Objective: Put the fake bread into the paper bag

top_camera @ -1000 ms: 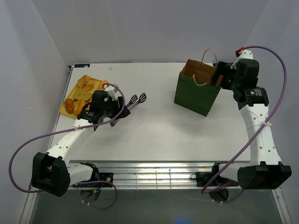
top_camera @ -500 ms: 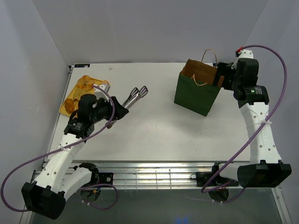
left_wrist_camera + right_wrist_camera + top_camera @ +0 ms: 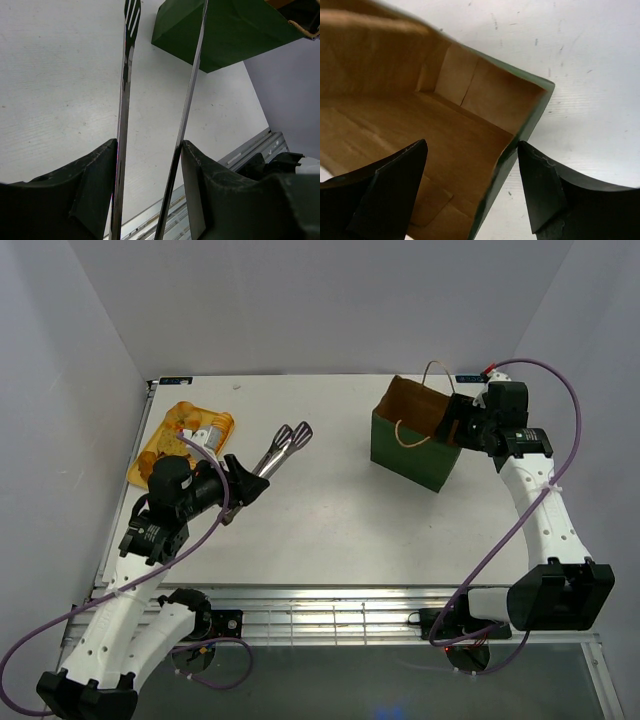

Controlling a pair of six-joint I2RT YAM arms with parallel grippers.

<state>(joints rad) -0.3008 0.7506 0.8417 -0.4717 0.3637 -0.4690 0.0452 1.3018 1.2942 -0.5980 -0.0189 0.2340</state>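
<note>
Left pincer [image 3: 242, 478] is clamped on the tongs [image 3: 282, 445]; right pincer [image 3: 471, 150], fingers spread, straddles the bag [image 3: 410, 450] rim at 2 o'clock on the desk [image 3: 330, 520]. The tongs run from my grip toward 2 o'clock, tips away from the bread [image 3: 185, 422]. It sits on the tray [image 3: 226, 424], 10 o'clock from that nearer pincer, so I judge the tongs must swing round. I cannot make out the loaf's axis.
</note>
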